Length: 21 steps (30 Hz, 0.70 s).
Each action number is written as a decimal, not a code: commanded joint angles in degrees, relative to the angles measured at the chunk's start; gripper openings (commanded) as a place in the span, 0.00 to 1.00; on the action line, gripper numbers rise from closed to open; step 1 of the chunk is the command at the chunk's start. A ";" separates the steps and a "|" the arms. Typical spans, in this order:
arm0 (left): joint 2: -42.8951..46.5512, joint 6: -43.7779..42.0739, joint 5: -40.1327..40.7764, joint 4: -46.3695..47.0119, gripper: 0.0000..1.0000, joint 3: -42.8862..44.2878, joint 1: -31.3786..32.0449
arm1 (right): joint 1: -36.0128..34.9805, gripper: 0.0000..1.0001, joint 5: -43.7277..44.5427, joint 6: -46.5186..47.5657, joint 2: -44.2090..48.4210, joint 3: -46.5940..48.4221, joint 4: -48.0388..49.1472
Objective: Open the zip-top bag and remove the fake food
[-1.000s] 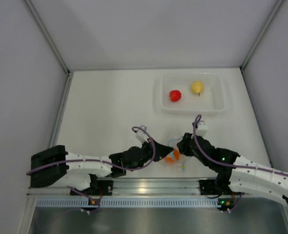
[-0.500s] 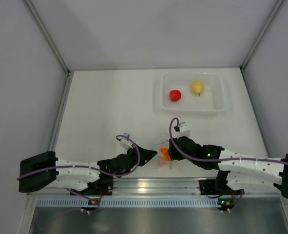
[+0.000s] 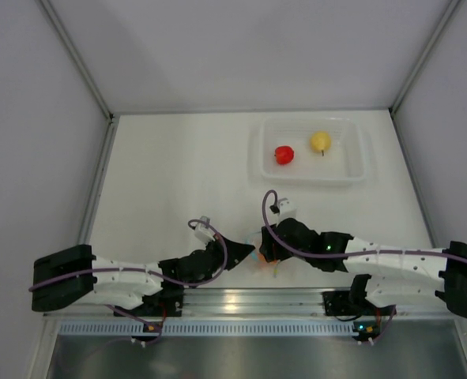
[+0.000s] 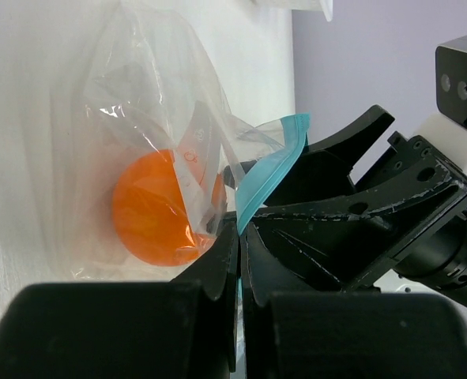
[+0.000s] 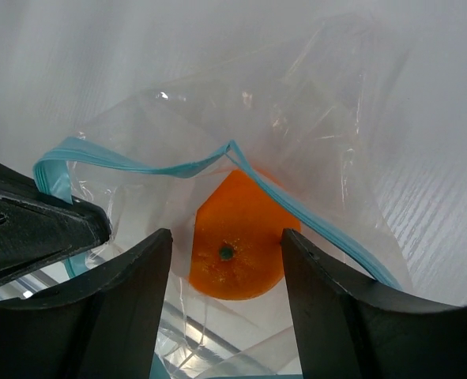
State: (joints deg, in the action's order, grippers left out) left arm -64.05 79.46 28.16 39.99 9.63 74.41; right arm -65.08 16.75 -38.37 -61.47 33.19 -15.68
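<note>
The clear zip-top bag (image 4: 138, 118) with its light blue zip strip (image 4: 269, 170) lies near the table's front edge between both grippers (image 3: 258, 254). Its mouth gapes open in the right wrist view (image 5: 217, 170). The orange fruit (image 5: 237, 241) sits inside it, also seen in the left wrist view (image 4: 158, 207). My left gripper (image 4: 239, 237) is shut on the bag's zip strip. My right gripper (image 5: 227, 264) is open, its fingers at the bag mouth on either side of the orange fruit. The red fruit (image 3: 284, 155) and the yellow pear (image 3: 321, 141) lie in the tray.
A clear rigid tray (image 3: 352, 172) stands at the back right of the white table. Grey walls enclose the table on three sides. A metal rail (image 3: 241, 300) runs along the near edge just in front of the bag.
Both grippers have shifted left with the bag. The right gripper has moved left at the bag mouth, towards the orange fruit. The left gripper keeps its hold on the zip strip.
</note>
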 commanded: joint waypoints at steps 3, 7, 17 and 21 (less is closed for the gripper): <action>-0.72 2.45 1.54 1.76 0.00 -1.98 -0.06 | -1.89 0.60 -1.29 0.49 -0.84 1.27 -0.92; -0.55 3.16 1.98 1.76 0.00 -2.95 -0.06 | -1.81 0.61 -0.93 0.14 -0.75 -0.32 -2.68; -0.81 3.77 1.90 1.85 0.00 -3.30 -0.06 | -2.86 0.68 -2.87 0.14 -8.39 -0.93 1.61; -0.55 3.60 1.98 1.94 0.00 -3.48 -0.06 | -3.04 0.68 -2.43 -0.13 -12.09 -0.67 3.11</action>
State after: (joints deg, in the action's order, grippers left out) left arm -64.42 82.56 29.50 40.03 6.85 74.39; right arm -66.32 15.90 -38.33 -69.19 33.63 -10.15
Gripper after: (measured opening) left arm 0.023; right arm 0.684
